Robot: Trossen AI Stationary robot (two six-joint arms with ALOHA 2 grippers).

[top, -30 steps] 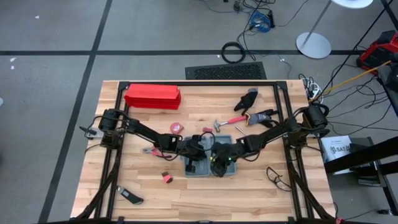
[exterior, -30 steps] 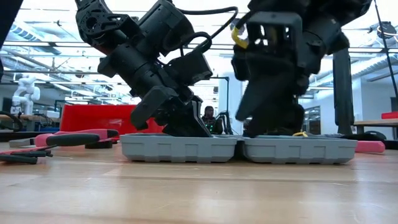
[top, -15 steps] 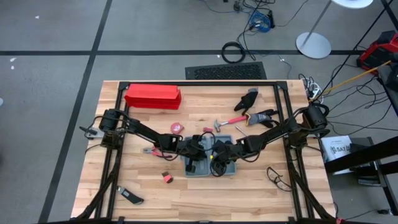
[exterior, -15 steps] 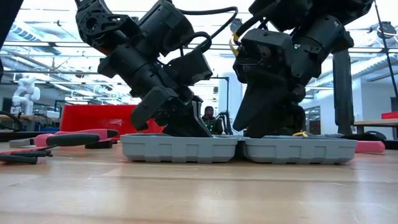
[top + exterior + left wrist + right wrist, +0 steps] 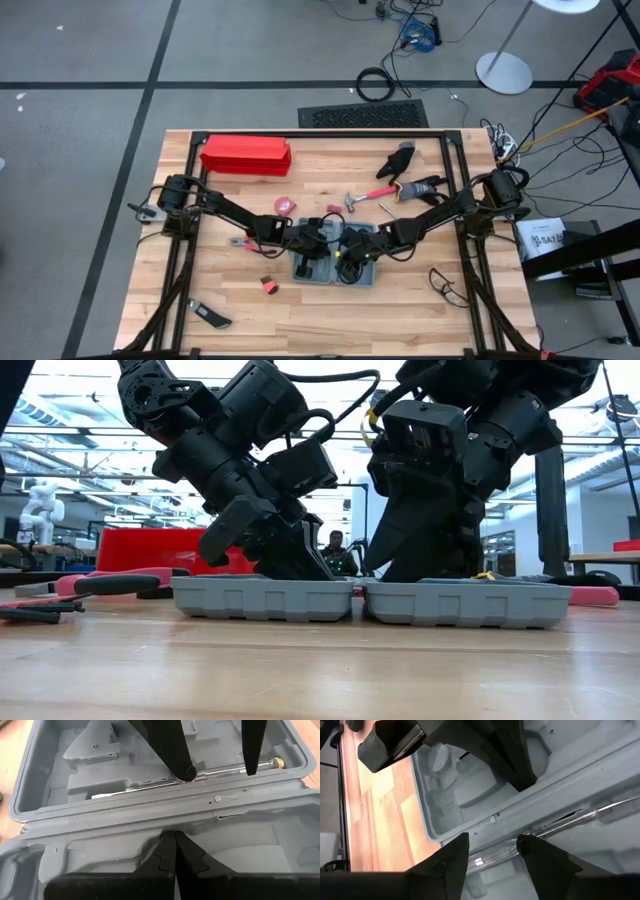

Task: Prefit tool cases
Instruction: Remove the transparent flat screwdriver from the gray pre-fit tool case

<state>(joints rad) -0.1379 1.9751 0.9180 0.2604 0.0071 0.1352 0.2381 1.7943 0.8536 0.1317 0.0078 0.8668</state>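
The tool case [image 5: 335, 266] lies open and flat on the table, a grey clamshell with moulded recesses; its two halves sit side by side in the low view [image 5: 365, 601]. A metal-shafted tool [image 5: 150, 782] with a brass end lies in a recess of the right half. My left gripper [image 5: 169, 837] is shut, down in the left half beside the hinge ridge [image 5: 165, 807]. My right gripper [image 5: 492, 847] is open over the right half, its fingers spaced along the tool's shaft. My left gripper presses its shut fingertips [image 5: 170, 836] from above, slanting from the table's left, onto the left half's inner wall [image 5: 150, 827] just beside the hinge ridge. The case stays flat on the table. My right gripper comes down from above, slanting from the table's right, open. One fingertip [image 5: 186, 771] meets the tool's shaft [image 5: 200, 774]; the other finger [image 5: 250, 762] stands in front of the shaft near its brass end. The tool lies in its recess.
A long red box [image 5: 246, 155] sits at the far left. A hammer [image 5: 365, 197], gloves [image 5: 403, 160], a red tape roll [image 5: 284, 205] and red-handled pliers [image 5: 120, 582] lie around the case. A small red item [image 5: 268, 285] and a knife [image 5: 210, 318] lie nearer.
The open case has slid a short way toward the table's left, staying flat. The left gripper has stayed in place, and the right gripper has shifted a little.
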